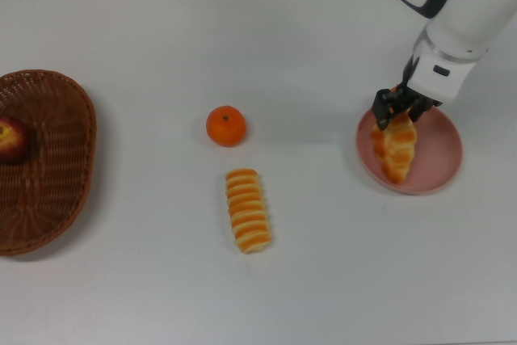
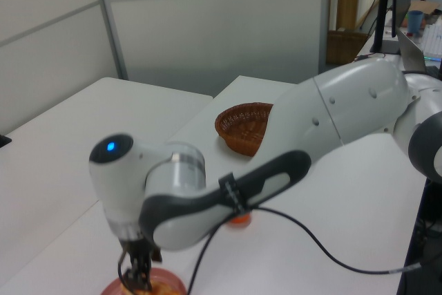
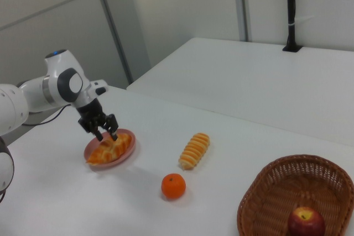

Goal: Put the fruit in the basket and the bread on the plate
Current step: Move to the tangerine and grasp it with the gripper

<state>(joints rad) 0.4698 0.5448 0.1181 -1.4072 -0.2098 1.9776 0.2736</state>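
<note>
The leaf-shaped bread (image 1: 393,149) (image 3: 109,151) lies on the pink plate (image 1: 440,147) (image 3: 131,145). My gripper (image 1: 398,108) (image 3: 105,132) hangs open over the pastry's far end, one finger on each side. The ridged bread roll (image 1: 247,209) (image 3: 194,150) lies on the table, with the orange mandarin (image 1: 225,126) (image 3: 173,186) near it. A red apple (image 1: 10,139) (image 3: 305,222) sits in the wicker basket (image 1: 81,119) (image 3: 260,203). In the left view my arm hides part of the table; my gripper (image 2: 137,278) hovers over the plate (image 2: 169,287).
The basket (image 2: 242,126) stands at the top view's left edge, the plate at the top view's right. White tabletop runs between them around the roll and mandarin. A black cable trails from my arm in the left view.
</note>
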